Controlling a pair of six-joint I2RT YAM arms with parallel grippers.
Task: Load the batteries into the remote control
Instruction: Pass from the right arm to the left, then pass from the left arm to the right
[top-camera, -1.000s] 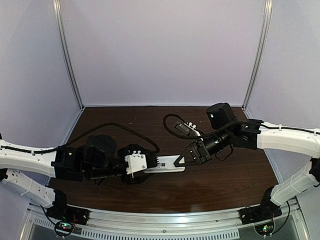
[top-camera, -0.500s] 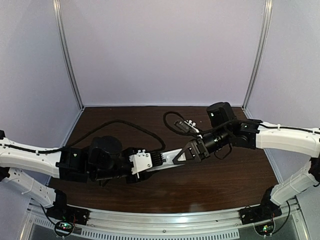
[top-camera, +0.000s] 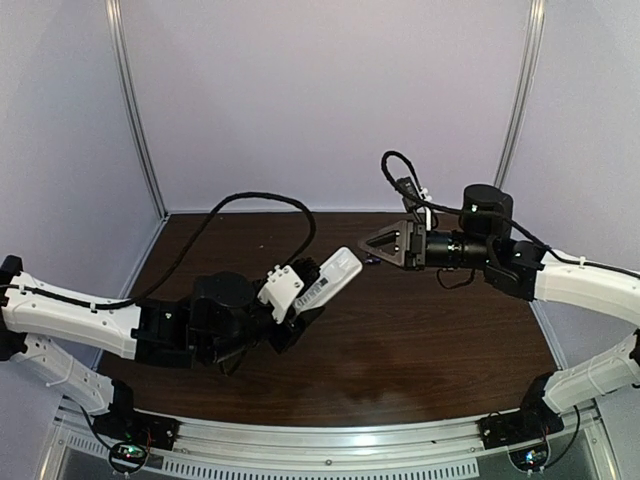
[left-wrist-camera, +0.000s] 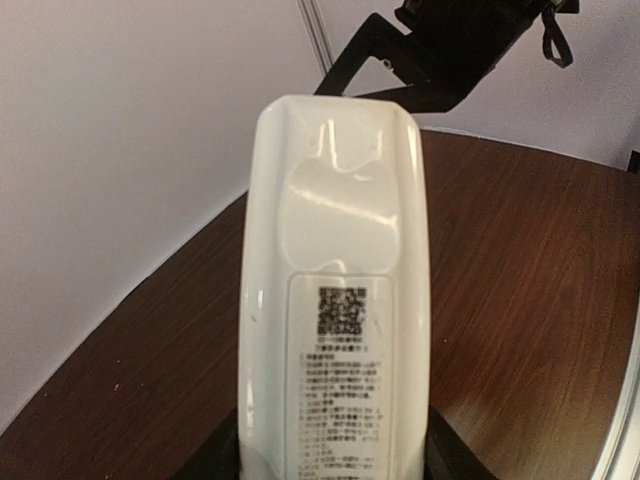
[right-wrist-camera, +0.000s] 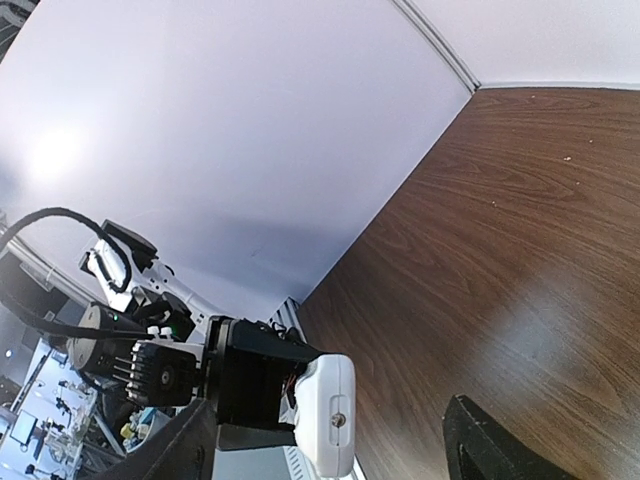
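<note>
surface: dark brown wood-grain tabletop (top-camera: 450, 340), glossy, with a pale sheen showing in my right wrist view.
room: pale lilac walls (top-camera: 320, 100) on three sides; a ribbed aluminium rail (top-camera: 330, 440) along the near edge.
posts: 2 slim aluminium uprights, one at each back corner (top-camera: 135, 110) (top-camera: 515, 110).
remote location: small white elongated plastic remote control (top-camera: 328, 278), lifted clear of the tabletop, left of centre.
remote axis: in the overhead view the long axis runs from lower left to upper right. The gripped end is low and the free end is tilted up.
remote heading: the free end points toward my right gripper (top-camera: 368, 244), close to it but apart.
remote face: the back faces my left wrist camera (left-wrist-camera: 335, 300). It shows a printed label with a square code and a smooth, shiny upper half.
left fingers: my left gripper (top-camera: 300, 297) is clamped on the remote's lower end, with one black finger (left-wrist-camera: 215, 455) on each long side.
right fingers: spread wide with nothing between them, held above the tabletop; two black fingers show at the frame's bottom.
count, remotes: 1.
count, arms: 2, white with black joints.
count, cables: 2 black looping cables, one per arm (top-camera: 250, 200) (top-camera: 395, 165).
count, other: 1 dark purple speck (top-camera: 372, 261) near my right fingertips, too small to identify.
</note>
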